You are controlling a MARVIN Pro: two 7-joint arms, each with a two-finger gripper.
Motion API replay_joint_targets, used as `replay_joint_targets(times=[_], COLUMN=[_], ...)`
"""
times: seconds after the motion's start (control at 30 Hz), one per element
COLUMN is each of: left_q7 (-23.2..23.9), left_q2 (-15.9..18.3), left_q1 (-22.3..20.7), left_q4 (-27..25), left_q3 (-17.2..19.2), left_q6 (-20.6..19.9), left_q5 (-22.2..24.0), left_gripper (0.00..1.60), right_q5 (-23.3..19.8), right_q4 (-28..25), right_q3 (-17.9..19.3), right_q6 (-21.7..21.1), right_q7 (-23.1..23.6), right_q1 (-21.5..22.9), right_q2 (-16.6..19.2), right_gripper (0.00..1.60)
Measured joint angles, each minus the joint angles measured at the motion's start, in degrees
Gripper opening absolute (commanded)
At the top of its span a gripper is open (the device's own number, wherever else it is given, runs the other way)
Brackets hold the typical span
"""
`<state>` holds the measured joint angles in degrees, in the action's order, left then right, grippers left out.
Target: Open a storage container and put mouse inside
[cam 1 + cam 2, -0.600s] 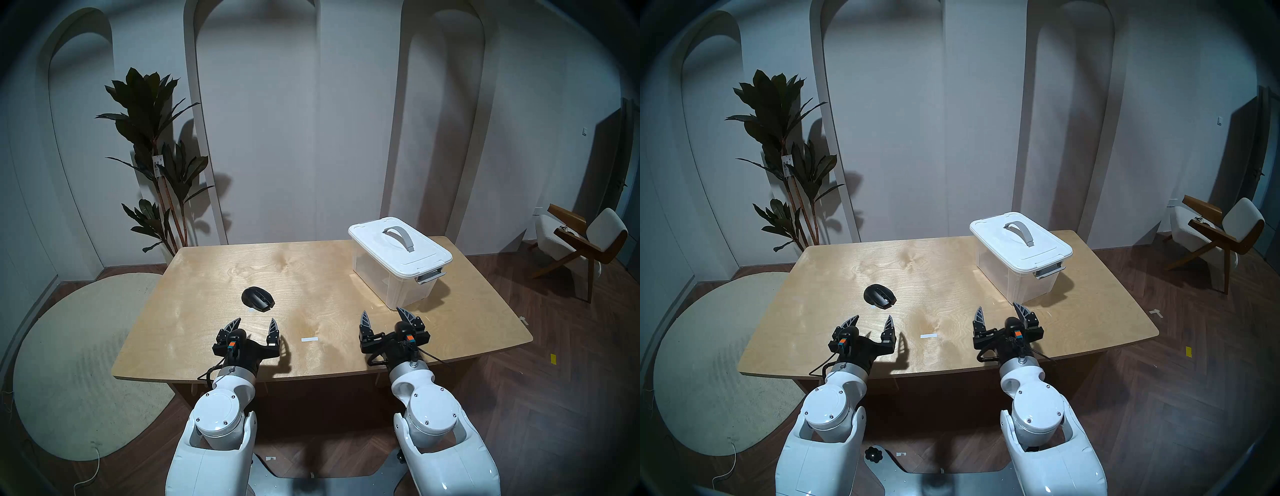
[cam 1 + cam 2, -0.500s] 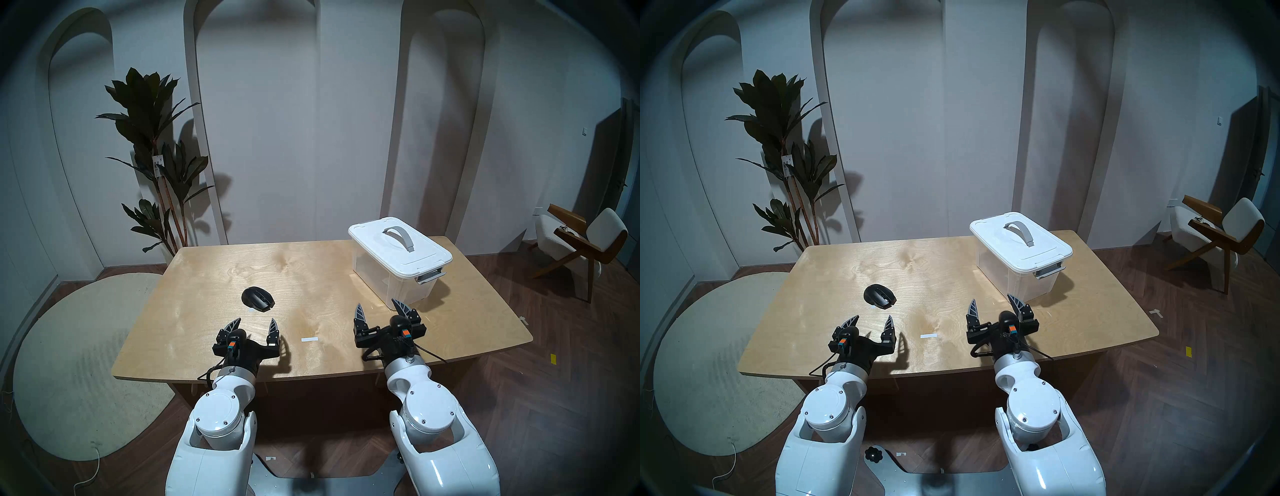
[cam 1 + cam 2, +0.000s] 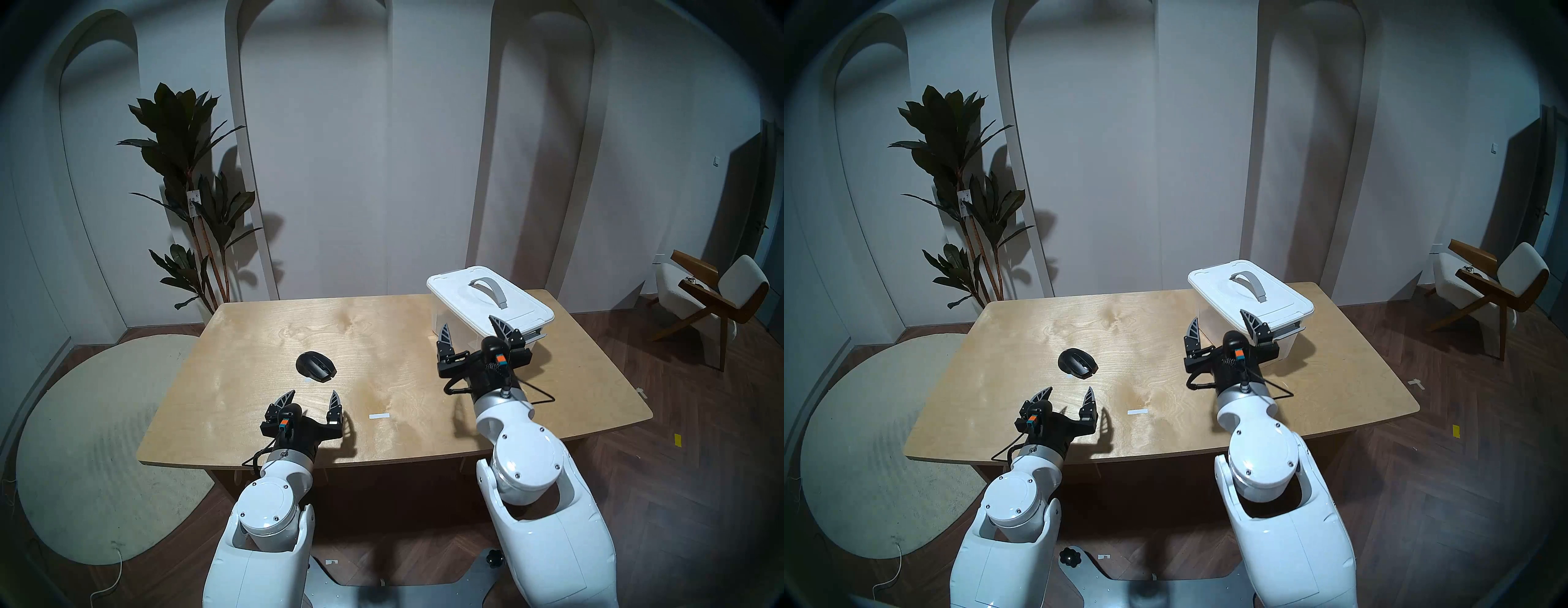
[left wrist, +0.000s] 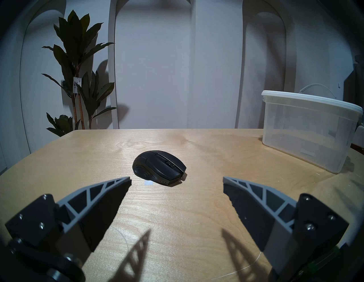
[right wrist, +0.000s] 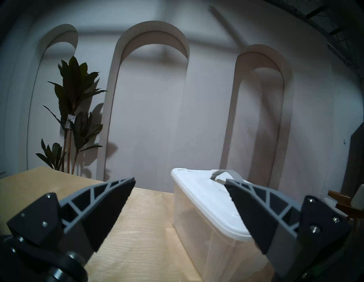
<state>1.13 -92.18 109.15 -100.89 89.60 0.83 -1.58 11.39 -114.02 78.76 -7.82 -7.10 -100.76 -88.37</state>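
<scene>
The storage container [image 3: 462,297] stands at the table's far right, a clear bin with its white lid on and a grey arched handle [image 3: 492,288] on top. One grey latch shows on its near right end. The black mouse [image 3: 316,366] lies left of centre on the wooden table [image 3: 254,331]. My left gripper [image 3: 313,395] is open and empty, just short of the mouse [image 4: 159,167]. My right gripper [image 3: 469,322] is open and empty, raised at the container's near corner, at about lid height. In the right wrist view the lid [image 5: 204,197] lies just beyond the fingertips [image 5: 128,183].
A white tape strip [image 3: 379,416] lies on the table between the arms, and a small one by the mouse. A potted plant [image 3: 191,191] stands behind the table's far left corner. A pale rug [image 3: 97,446] lies to the left and a chair [image 3: 712,297] to the right.
My right arm has risen and reached forward, from low over the table's near right up to the container's near corner. The left arm and the mouse have not moved.
</scene>
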Motion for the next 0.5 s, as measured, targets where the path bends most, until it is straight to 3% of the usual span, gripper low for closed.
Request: replay_joint_targets(times=[0.33, 0.5], left_q7=[0.0, 0.0], left_q2=[0.0, 0.0], left_q1=[0.0, 0.0], left_q4=[0.1, 0.2], left_q3=[0.0, 0.0], left_q6=[0.0, 0.0], left_q5=[0.0, 0.0], left_gripper=[1.6, 1.6], right_q5=[-0.6, -1.9], right_q4=[2.1, 6.8], right_q3=[6.0, 8.9], right_q6=[-5.1, -5.9], right_q7=[4.9, 7.7], right_q1=[5.8, 9.0], right_q2=[-0.7, 0.0], right_gripper=[1.6, 1.6])
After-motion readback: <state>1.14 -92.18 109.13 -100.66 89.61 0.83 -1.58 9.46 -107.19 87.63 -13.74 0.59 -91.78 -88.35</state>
